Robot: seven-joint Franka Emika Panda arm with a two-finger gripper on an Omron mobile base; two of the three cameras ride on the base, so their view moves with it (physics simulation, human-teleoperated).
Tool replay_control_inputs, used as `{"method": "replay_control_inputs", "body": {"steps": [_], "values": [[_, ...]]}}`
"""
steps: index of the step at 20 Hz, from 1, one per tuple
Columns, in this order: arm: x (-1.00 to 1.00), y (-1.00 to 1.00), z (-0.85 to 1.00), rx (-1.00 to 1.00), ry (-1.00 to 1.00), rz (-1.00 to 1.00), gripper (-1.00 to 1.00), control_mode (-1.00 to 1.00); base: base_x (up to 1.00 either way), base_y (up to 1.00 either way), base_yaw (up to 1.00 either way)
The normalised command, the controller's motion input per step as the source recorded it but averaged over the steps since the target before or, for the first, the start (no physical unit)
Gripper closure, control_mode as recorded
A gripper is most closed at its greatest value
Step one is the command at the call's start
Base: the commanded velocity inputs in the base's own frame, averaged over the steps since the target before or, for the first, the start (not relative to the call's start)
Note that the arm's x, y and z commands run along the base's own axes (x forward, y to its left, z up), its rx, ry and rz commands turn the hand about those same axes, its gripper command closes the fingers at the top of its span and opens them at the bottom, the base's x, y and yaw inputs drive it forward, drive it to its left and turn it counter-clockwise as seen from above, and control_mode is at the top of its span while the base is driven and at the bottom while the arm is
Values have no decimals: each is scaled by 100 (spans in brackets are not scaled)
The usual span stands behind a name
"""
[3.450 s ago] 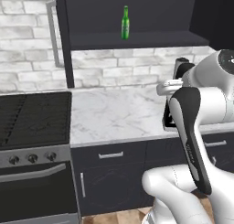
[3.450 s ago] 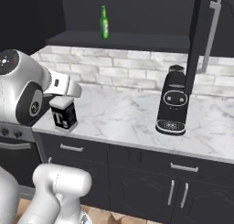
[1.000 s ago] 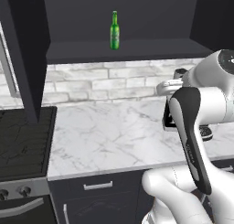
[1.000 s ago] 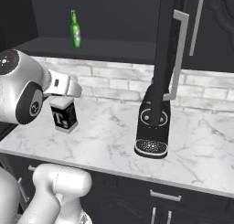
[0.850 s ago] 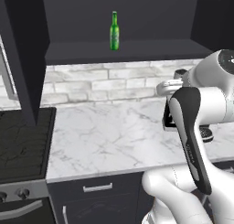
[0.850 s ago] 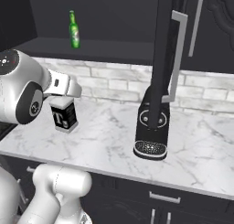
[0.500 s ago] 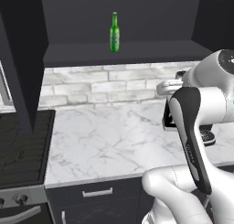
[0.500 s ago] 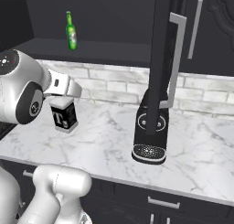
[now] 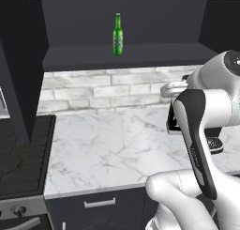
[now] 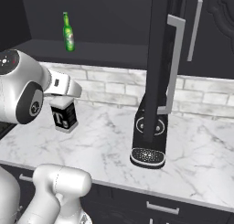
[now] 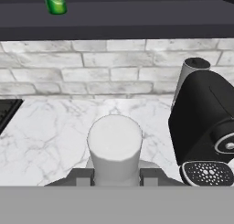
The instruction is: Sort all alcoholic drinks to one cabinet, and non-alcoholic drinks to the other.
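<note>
The claw (image 11: 116,176) is clamped on the squat pale bottle (image 11: 114,147), which stands upright between its fingers and hides most of them in the hand view; only its flat white top and part of its side can be seen there. In the right base view the bottle's (image 10: 63,115) black label with a white letter faces the camera just under the arm's wrist, held above the marble counter (image 10: 105,150); whether its base touches the stone cannot be told. In the left base view the arm's white and dark body covers nearly all of the bottle, so only a dark sliver shows beside the forearm.

To the right of the held bottle stands a black coffee machine (image 10: 149,138) on the counter. An open cabinet door (image 10: 161,58) with a long silver handle (image 10: 173,65) hangs in front of it in the right base view and cuts off its upper part. In the hand view a grey cylinder (image 11: 192,74) rises behind the machine, its lower part hidden.

Further back, past the white brick wall (image 9: 112,90), the green beer bottle (image 9: 117,35) stands upright on the shelf of the open dark cabinet (image 9: 140,55), well above and to the left of the claw. In the hand view only its lower end (image 11: 55,1) shows at the top edge. A stove (image 9: 21,154) sits at the counter's left end, partly cut off by the frame.
</note>
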Motion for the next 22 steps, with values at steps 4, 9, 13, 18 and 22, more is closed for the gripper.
{"method": "replay_control_inputs", "body": {"steps": [4,9,13,18,22], "values": [[0,0,0,0,0,0,100,100,27,-14,0],[0,0,0,0,0,0,100,100,18,-9,0],[0,0,0,0,0,0,100,100,16,-11,0],[0,-1,0,0,-1,0,100,-100,6,-6,0],[0,-5,9,0,-6,0,100,-100,0,0,0]]}}
